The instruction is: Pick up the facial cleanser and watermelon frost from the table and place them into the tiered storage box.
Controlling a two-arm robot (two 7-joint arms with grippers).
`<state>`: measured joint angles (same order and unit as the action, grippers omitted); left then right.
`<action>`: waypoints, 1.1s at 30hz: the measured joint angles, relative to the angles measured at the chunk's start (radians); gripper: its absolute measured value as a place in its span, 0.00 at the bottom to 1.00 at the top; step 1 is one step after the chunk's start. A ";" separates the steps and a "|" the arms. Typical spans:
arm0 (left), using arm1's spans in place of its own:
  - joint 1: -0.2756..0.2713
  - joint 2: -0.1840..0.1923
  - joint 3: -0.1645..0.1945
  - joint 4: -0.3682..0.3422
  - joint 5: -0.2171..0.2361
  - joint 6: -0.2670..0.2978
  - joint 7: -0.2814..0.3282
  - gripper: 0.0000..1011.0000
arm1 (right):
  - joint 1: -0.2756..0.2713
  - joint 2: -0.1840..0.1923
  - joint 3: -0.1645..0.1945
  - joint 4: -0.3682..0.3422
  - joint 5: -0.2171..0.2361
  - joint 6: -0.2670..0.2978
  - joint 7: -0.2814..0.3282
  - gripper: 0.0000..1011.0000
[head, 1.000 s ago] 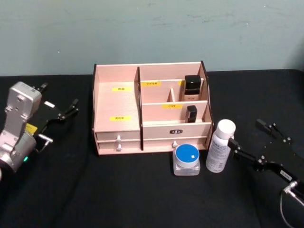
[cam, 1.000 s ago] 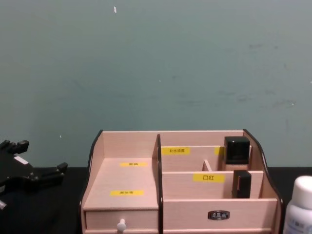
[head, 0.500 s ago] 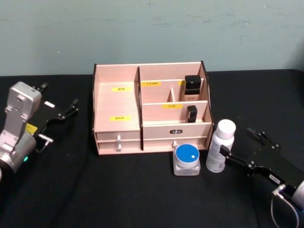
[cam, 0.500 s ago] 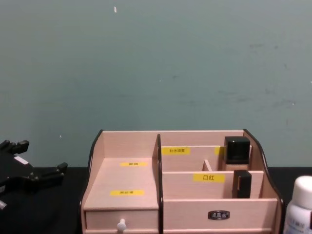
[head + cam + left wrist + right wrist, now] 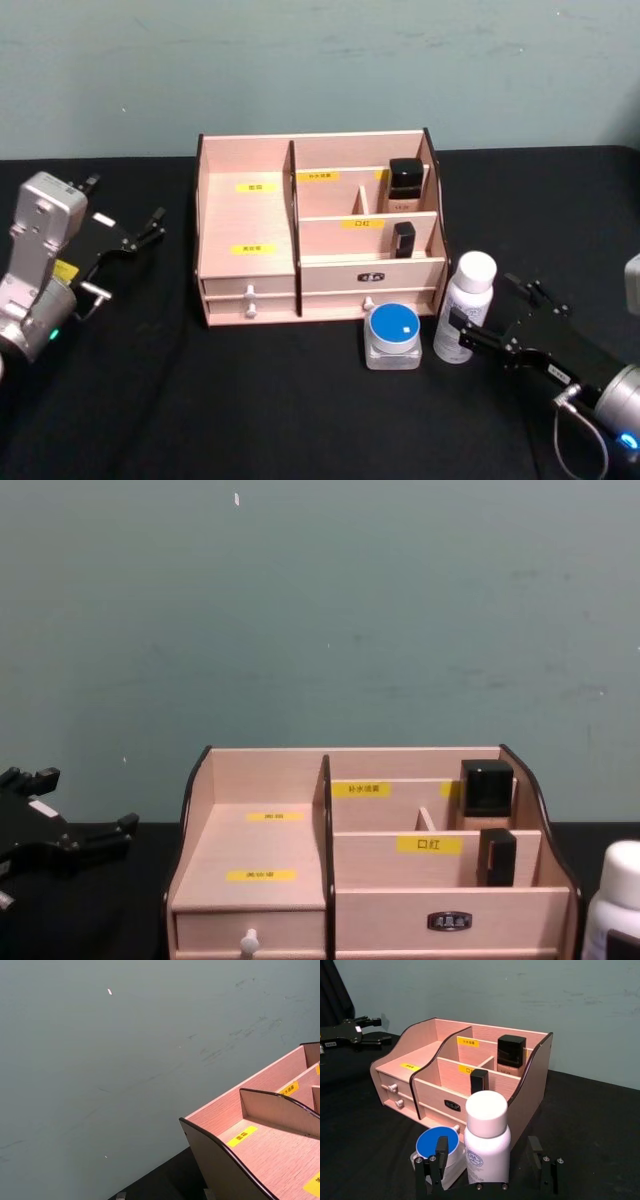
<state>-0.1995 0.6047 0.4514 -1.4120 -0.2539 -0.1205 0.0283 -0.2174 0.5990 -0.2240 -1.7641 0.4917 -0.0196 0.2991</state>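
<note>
Right gripper (image 5: 487, 1161) noted with jaws apart, straddling white bottle (image 5: 487, 1132) on table (image 5: 250, 400), beside blue-lidded jar (image 5: 392, 335), before box (image 5: 245, 215). Label (image 5: 428, 844) read: 口红. Left gripper (image 5: 127, 212) parked left, jaws apart.

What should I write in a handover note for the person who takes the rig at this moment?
Right gripper: open, one finger on each side of the white bottle, not yet closed on it.
Left gripper: open, idle at the table's left side, apart from the tiered storage box.
Things: the bottle and the blue-lidded jar stand side by side on the table, before the box's right end.
Done: nothing is in place yet.
Left: grip the bottle, put it in the box, then the jar.
</note>
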 joint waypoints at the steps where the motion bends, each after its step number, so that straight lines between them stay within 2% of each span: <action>1: 0.000 0.000 0.000 0.000 0.000 0.000 0.000 0.99 | 0.003 -0.003 0.000 0.003 -0.002 0.001 0.002 0.99; 22: 0.000 0.000 0.000 0.000 0.000 0.000 0.000 0.99 | 0.088 -0.085 -0.009 0.089 -0.067 0.031 0.041 0.99; 33: 0.000 0.000 0.000 0.000 0.000 0.000 0.000 0.99 | 0.094 -0.092 -0.008 0.093 -0.072 0.036 0.048 0.99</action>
<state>-0.1995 0.6047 0.4514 -1.4120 -0.2539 -0.1206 0.0283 -0.1237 0.5066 -0.2323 -1.6709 0.4201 0.0159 0.3473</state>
